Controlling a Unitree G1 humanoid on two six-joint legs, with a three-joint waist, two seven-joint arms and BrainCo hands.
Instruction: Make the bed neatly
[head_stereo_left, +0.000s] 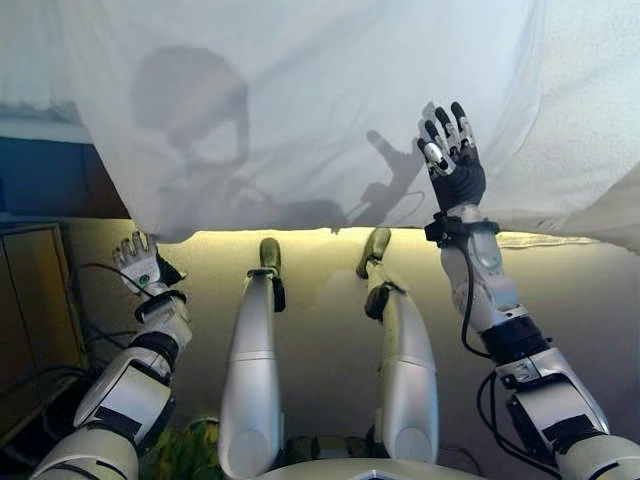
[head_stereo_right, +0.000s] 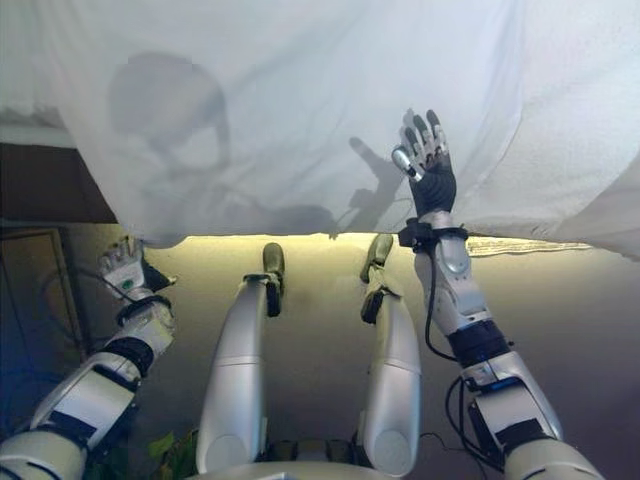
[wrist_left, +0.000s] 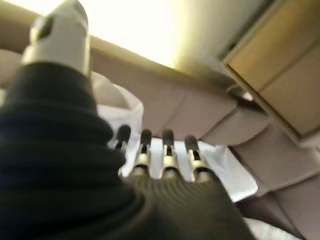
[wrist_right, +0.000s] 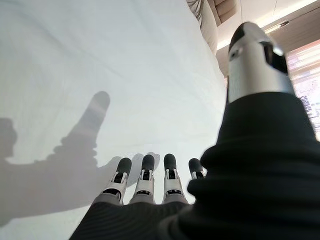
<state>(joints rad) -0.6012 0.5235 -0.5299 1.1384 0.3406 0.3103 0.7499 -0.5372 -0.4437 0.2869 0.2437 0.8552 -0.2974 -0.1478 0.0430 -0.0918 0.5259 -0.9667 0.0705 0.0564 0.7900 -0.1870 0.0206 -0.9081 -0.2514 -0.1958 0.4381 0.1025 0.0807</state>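
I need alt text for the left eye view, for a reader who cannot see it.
The robot's right hand, fingers straight, lies over a white sheet that covers the bed and hangs over its near edge. Its left hand is low at the left, below the sheet's edge, beside a wooden cabinet.

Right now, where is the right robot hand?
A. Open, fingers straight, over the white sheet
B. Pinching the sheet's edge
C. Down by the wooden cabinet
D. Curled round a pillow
A: the right robot hand is spread with straight fingers over the white sheet, gripping nothing.
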